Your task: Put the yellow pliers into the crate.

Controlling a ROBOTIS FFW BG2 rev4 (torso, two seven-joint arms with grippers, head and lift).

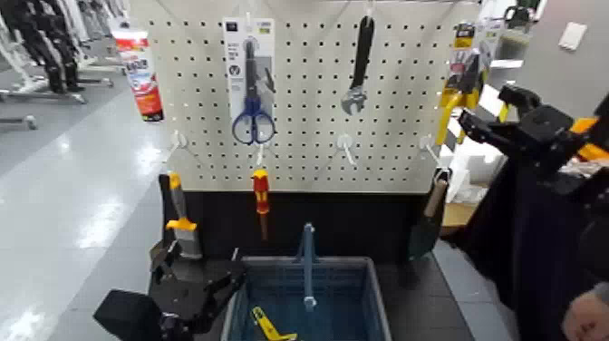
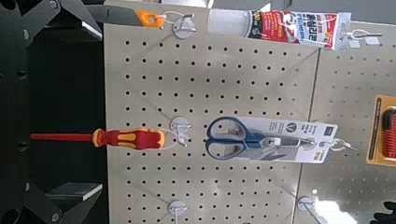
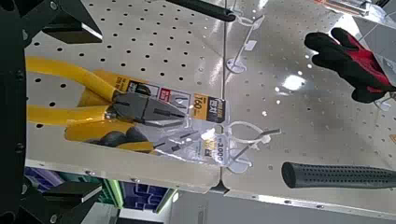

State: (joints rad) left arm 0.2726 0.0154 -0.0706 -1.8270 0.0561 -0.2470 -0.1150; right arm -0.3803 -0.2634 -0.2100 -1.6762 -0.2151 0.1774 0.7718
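Bright, even overhead light fills the scene, and the floor [image 1: 63, 172] shows pale glare patches. The pegboard [image 3: 308, 112] carries a white hotspot in the right wrist view. The head view is soft, with blurred edges.

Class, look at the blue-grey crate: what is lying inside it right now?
Inside the crate, only a small slim yellow tool shows, near its left front. The handle bar and frame edge hide some floor.

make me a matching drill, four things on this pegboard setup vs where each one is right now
Things:
1. yellow pliers
2. blue-handled scissors
3. red-and-yellow screwdriver
4. small yellow tool

Places:
A. lying inside the crate
B. hanging at the pegboard's right edge, near the right gripper
C. hanging low on the board, above the crate
D. hanging on a card, upper middle of the board

Pairs: 1-B, 2-D, 3-C, 4-A
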